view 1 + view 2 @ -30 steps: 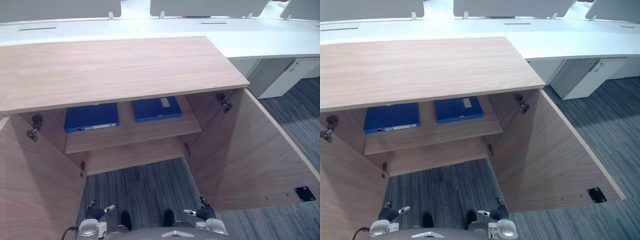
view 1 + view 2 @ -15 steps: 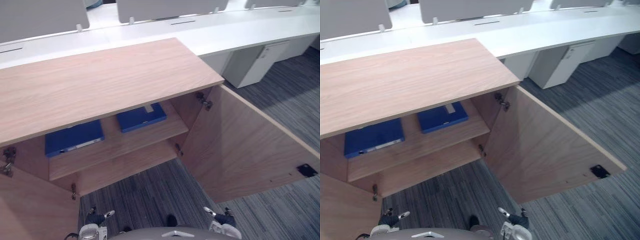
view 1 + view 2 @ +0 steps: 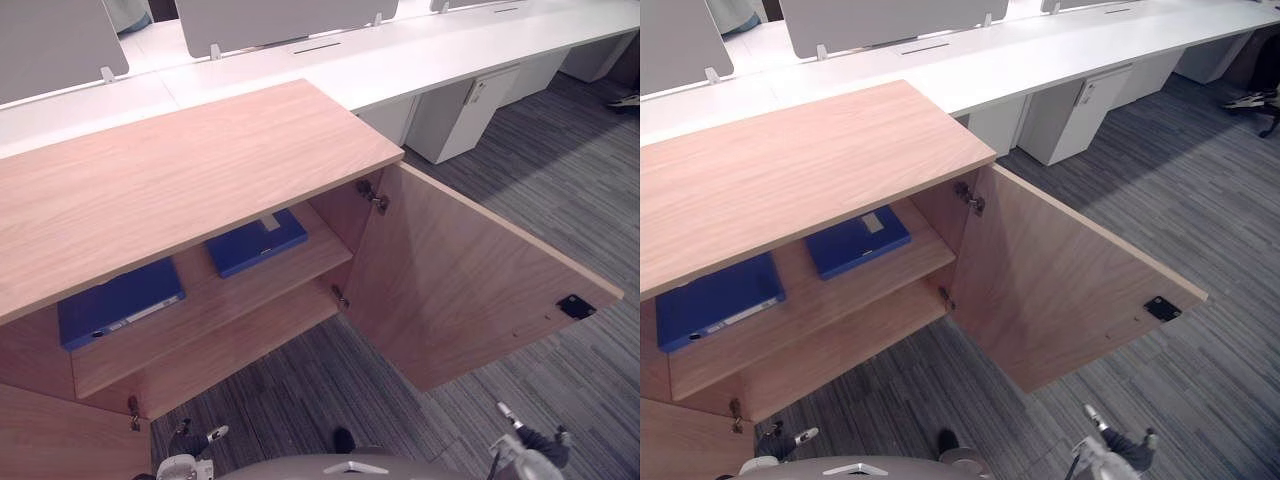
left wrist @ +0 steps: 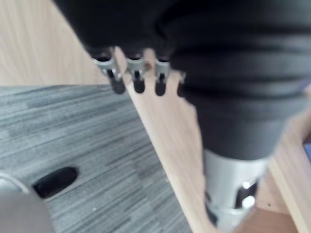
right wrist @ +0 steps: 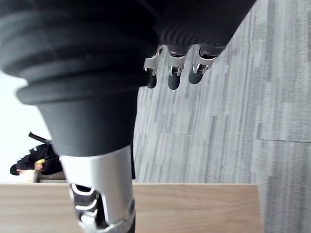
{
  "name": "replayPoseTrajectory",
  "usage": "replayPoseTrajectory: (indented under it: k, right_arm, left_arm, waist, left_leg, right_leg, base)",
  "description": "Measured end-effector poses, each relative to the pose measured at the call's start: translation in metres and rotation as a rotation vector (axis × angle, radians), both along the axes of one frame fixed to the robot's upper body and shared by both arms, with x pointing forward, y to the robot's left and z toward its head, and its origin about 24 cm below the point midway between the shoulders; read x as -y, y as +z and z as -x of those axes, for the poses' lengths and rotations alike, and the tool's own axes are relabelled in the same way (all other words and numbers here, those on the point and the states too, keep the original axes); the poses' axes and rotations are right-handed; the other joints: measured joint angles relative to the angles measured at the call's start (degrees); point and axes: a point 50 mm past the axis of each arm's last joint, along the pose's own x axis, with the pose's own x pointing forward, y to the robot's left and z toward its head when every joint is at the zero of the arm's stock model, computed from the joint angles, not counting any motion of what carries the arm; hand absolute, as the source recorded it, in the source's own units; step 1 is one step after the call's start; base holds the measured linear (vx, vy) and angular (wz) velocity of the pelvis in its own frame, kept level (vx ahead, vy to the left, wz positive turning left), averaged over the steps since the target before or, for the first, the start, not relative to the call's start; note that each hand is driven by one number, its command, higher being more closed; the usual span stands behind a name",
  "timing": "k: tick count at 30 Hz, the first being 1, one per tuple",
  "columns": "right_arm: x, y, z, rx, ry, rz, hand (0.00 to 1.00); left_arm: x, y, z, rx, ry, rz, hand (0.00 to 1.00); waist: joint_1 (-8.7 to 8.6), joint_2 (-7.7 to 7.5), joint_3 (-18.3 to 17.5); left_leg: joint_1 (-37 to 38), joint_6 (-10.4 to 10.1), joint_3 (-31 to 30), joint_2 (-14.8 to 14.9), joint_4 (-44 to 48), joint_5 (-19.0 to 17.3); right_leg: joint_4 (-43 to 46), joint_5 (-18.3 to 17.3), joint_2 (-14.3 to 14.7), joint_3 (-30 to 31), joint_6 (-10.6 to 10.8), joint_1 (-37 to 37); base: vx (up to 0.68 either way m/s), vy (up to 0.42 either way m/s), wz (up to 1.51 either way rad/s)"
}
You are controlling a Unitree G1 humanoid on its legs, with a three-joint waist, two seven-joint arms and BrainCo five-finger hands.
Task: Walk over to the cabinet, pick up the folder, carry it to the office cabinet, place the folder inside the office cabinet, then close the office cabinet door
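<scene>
**Both hands empty and low; folders on the shelf inside the open cabinet**

- Landmark: the cabinet [image 3: 180,170], wood-topped, both doors swung out over grey carpet.
- Left of the cabinet opening: the left door [image 3: 50,440] is seen at the near corner, open.
- In front of the opening, towards its left side: the left hand [image 3: 190,438] is held low over the carpet. Fingers loose, nothing held.
- Inside the cabinet, left half of the shelf [image 3: 250,292]: the left folder [image 3: 118,302], blue, is laid flat with its long axis along the shelf front and its labelled edge facing out.
- Inside, right half of the shelf: the right folder [image 3: 257,243], also blue and flat, is set a little further back, apart from the first.
- Right of the opening: the right door [image 3: 460,280] stands wide, its latch plate near the free edge.
- Beyond that free edge, low: the right hand [image 3: 530,440], fingers relaxed, nothing carried.

Judgement: the folders lie up and ahead of the left hand, which is the nearer for any reach to the shelf. The right hand is better placed for the right door, to be pushed from its outer face.
</scene>
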Motion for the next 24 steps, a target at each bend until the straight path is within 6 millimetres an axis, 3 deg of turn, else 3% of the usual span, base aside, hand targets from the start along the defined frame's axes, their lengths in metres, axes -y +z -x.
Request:
replayPoseTrajectory:
  k: [4, 9, 15, 20, 24]
  right_arm:
    - [0.039, 0.038, -0.029, 0.091, -0.003, 0.123, 0.0]
    - [0.062, 0.059, -0.045, 0.122, 0.0, 0.169, 0.0]
    - [0.079, 0.073, -0.055, 0.137, 0.021, 0.185, 0.0]
    - [0.09, 0.085, -0.065, 0.136, 0.045, 0.203, 0.0]
    - [0.088, 0.094, -0.082, 0.129, 0.135, 0.227, 0.0]
  left_arm:
    - [0.001, 0.0, 0.001, -0.006, -0.023, 0.006, 0.0]
    - [0.002, -0.001, 0.005, -0.016, -0.052, 0.021, 0.0]
    - [0.002, -0.003, 0.012, -0.035, -0.064, 0.028, 0.0]
    - [0.004, -0.004, 0.016, -0.044, -0.077, 0.033, 0.0]
    - [0.005, -0.004, 0.017, -0.042, -0.09, 0.037, 0.0]
  waist:
    - [0.04, 1.96, 0.3]
    - [-0.58, 2.82, 1.1]
    - [-0.99, 4.68, 1.3]
    - [-1.61, 5.13, 1.3]
    - [-2.25, 5.34, 1.4]
  left_leg:
    - [-0.1, 0.2, -0.3, 0.0, 0.0, -0.1]
    - [-1.0, 0.5, -3.0, 0.4, 3.1, -1.3]
    - [-2.0, 0.6, -4.7, 0.6, 3.6, -1.3]
    - [-2.3, 0.6, -5.9, 0.6, 3.6, -1.2]
    - [-2.8, 0.7, -6.5, 0.6, 3.5, -1.0]
  right_leg:
    - [0.0, -0.3, -0.1, -0.3, 0.1, 0.2]
    - [0.3, -1.1, -0.2, -2.3, 0.2, 1.3]
    - [0.1, -1.2, -0.4, -4.0, 0.2, 1.3]
    - [-0.8, -1.1, -0.6, -5.2, 0.2, 2.0]
    - [-1.4, -0.8, -0.7, -6.1, 0.2, 2.1]
  base:
    - [0.01, -0.012, 0.03]
    - [-0.02, -0.034, 0.22]
    - [-0.04, -0.031, 0.13]
    - [-0.02, -0.024, 0.12]
    - [-0.01, -0.021, 0.09]
